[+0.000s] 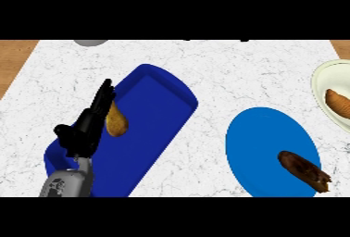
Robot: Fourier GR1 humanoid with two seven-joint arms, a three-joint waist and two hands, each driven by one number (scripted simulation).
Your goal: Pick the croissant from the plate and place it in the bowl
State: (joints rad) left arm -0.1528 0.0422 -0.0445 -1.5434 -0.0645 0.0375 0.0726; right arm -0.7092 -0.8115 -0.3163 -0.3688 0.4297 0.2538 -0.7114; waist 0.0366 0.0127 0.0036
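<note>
At 8 o'clock on the marble counter (232, 69), the left hand (83, 132) stretches its fingers (103, 97) nearly straight, pointing to 1 o'clock. The golden-brown pear (117, 122) lies against them at their 3 o'clock, over the oblong blue dish (160, 99). At 4 o'clock the blue plate (263, 139) bears a dark brown piece (304, 170), and at 3 o'clock a cream bowl (320, 81) holds an orange piece (338, 102).

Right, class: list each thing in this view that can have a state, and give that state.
left hand: over the blue dish, against the pear, grip unclear
pear: within the blue dish's outline, touching the hand
blue dish: upright
blue plate: holds a dark pastry
cream dish: partly cut off, holds an orange-brown item
</note>
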